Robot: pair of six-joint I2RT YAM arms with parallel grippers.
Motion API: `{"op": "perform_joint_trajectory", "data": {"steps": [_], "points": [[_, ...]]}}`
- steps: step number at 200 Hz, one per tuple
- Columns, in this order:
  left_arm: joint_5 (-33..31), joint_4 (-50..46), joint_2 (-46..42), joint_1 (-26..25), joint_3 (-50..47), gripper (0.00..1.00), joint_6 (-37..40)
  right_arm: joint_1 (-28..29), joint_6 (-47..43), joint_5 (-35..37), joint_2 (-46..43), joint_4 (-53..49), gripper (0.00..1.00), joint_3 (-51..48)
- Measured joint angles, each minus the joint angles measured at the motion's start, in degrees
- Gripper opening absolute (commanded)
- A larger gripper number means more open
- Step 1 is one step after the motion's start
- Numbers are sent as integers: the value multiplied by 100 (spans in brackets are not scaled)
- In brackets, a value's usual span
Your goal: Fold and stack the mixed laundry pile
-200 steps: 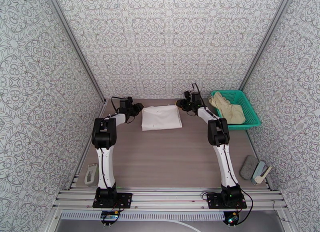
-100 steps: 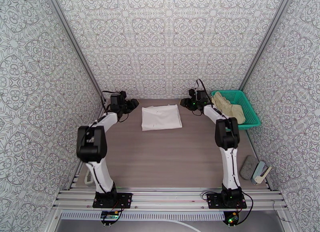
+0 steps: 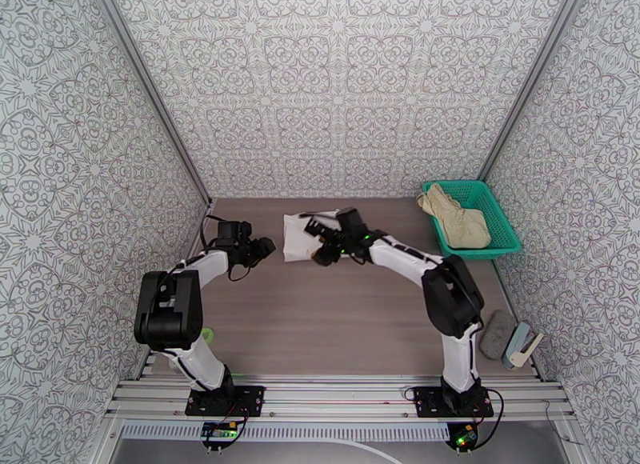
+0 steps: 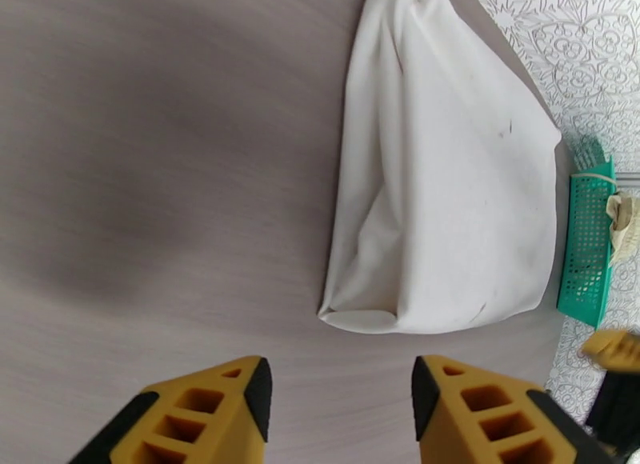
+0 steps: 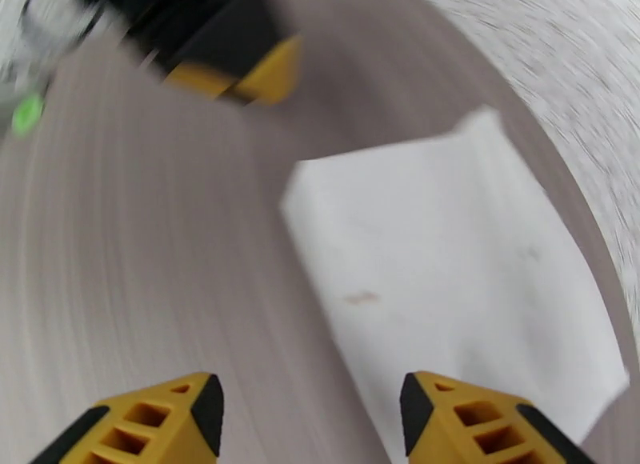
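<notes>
While its jaws stand apart with nothing between them, the left gripper (image 4: 336, 402) hangs low over the bare table (image 4: 120, 138), just short of the nearest corner of the white T-shirt (image 4: 448, 202). The right gripper (image 5: 312, 418) is likewise spread and empty, poised above the middle of the same cloth's near edge; its wrist picture is smeared, so finer detail there cannot be read. From the top view the two grippers face each other across the garment, the left gripper (image 3: 262, 250) beside its left edge and the right gripper (image 3: 318, 242) over its middle.

The T-shirt (image 3: 294, 238) lies flat toward the far side of the table as a rough, partly folded rectangle, with some bunching along one edge. The beige shorts (image 3: 456, 214) sit crumpled in the green basket (image 3: 508, 235) at the far right, well apart from the shirt.

The step in hand looks like the shirt's folding, with the shorts not yet begun. The next move probably calls for each gripper to descend onto a shirt edge or corner, pinch only the cloth layers meant to turn over, and lift evenly so the fold stays square.
</notes>
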Motion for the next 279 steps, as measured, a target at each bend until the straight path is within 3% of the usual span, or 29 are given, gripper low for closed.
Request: {"op": "perform_joint_trajectory", "data": {"steps": [30, 95, 127, 154, 187, 222, 279], "points": [[162, 105, 160, 46, 0, 52, 2, 225, -852, 487, 678, 2, 63, 457], [308, 162, 426, 79, 44, 56, -28, 323, -1556, 1268, 1381, 109, 58, 1043], [310, 168, 514, 81, 155, 66, -249, 415, -1727, 1609, 1552, 380, 43, 1051], [249, 232, 525, 22, 160, 75, -568, 439, -1781, 1768, 1602, 566, 17, 1051], [245, 522, 654, -151, 186, 79, -979, 435, -1753, 1777, 1486, 1060, 0, 782], [262, 1003, 857, -358, 177, 87, -1515, 365, -1641, 1615, 1128, 1353, 0, 339], [267, 1840, 1067, -584, 177, 88, -2240, 271, -1633, 1425, 828, 1626, 0, 52]]}}
